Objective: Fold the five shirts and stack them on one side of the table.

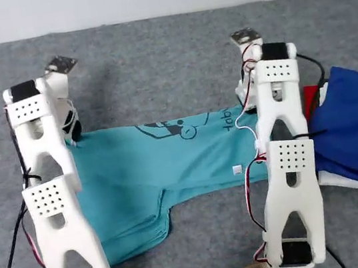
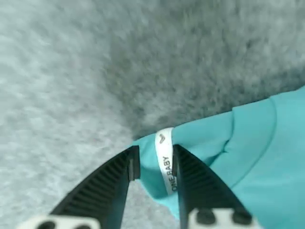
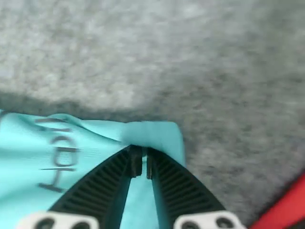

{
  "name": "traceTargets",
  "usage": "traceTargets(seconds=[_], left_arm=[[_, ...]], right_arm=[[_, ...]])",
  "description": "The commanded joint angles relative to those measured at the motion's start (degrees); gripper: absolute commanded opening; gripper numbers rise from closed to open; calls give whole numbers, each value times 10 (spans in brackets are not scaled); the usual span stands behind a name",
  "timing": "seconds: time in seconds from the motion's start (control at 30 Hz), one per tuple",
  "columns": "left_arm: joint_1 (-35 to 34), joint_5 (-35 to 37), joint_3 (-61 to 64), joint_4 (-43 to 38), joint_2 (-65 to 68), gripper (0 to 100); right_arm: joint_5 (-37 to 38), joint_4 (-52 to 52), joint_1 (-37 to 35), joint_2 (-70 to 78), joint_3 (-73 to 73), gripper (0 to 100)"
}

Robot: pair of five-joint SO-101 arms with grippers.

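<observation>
I am holding the shirt (image 1: 144, 173) at two points along its far edge. My left jaws are gripping narrowly on a fold of teal cloth, with the white label (image 2: 165, 160) lying between them. My right jaws are pinching almost fully shut on the opposite corner, just past the dark print (image 3: 55, 160). The shirt is lying spread across the grey worktop (image 1: 154, 57) between my two arms, with its far edge running fairly straight from one grip to the other and a looser flap trailing toward my near left. A pile (image 1: 357, 127) of blue, red and white cloth is sitting on my right, near the shirt's end; I cannot tell whether the two are touching. I am judging this cloth to be light, thin and quite limp, so it will be sagging between my grips and keeping no shape of its own. It is not fragile, but the fuzzy worktop is likely to be dragging on it, so I am favouring lifting over sliding. The best holds are the hems and corners, where the cloth is doubled, with both grips level so that the edge is hanging taut. The label alone would be a poor hold, so I am counting on the fold behind it.
</observation>
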Motion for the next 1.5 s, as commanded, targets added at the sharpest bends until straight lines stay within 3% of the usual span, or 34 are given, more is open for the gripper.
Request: traceTargets(seconds=[0.0, 0.33, 0.6, 0.8, 1.07, 1.3, 1.47], left_arm=[[13, 7, -17, 17, -61, 111], [33, 4, 219, 16, -273, 148], [16, 6, 355, 15, -425, 148], [-64, 6, 407, 14, -526, 148], [-207, -35, 446, 15, -549, 148], [-309, -99, 466, 15, -549, 148], [-338, -130, 466, 15, -545, 148]], right_arm=[[-1, 26, 8, -13, -53, 36], [-1, 26, -15, -116, 4, 38], [41, 26, -68, -280, 239, 36], [49, 26, -133, -403, 420, 38], [26, 25, -312, -510, 601, 46], [-15, 7, -516, -521, 654, 254], [-11, -56, -604, -496, 654, 218]])
